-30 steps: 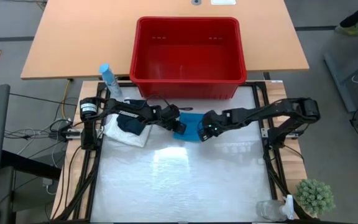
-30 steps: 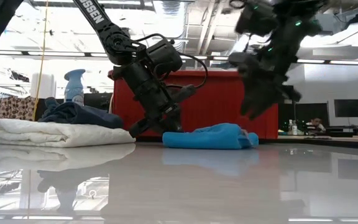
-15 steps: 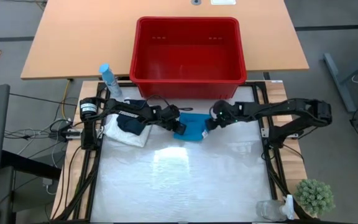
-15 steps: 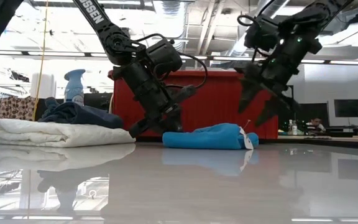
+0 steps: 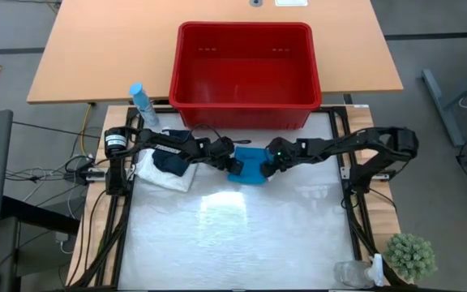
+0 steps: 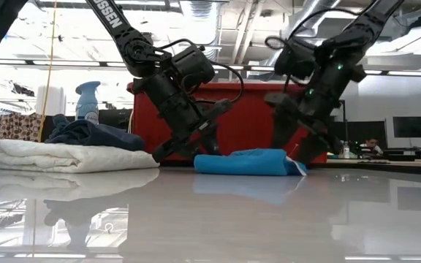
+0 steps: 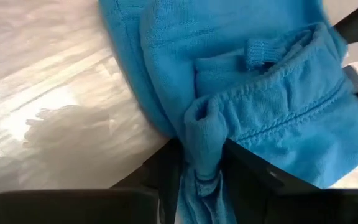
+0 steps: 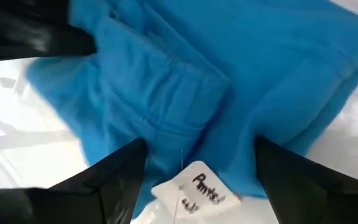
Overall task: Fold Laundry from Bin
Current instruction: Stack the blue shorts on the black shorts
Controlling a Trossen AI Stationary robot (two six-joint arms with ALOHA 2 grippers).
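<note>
Overhead, the red bin [image 5: 245, 75] sits at twelve o'clock beyond the white mat [image 5: 242, 239], nothing visible inside it. The small blue cloth [image 5: 246, 165] lies on the mat just below the bin, between my two grippers. My left gripper [image 5: 230, 165] comes in from nine o'clock; its fingers [image 7: 166, 171] stand partly apart with a bunched edge of the blue cloth [image 7: 241, 93] between them. My right gripper [image 5: 267, 166] comes in from three o'clock, its fingers [image 8: 120, 174] spread wide, straddling the other end of the cloth [image 8: 229, 74] beside a white label [image 8: 194, 190]. At nine o'clock, a dark garment [image 5: 173, 160] rests on the folded white cloth [image 5: 164, 174]. A spray bottle [image 5: 143, 104] stands behind that stack.
</note>
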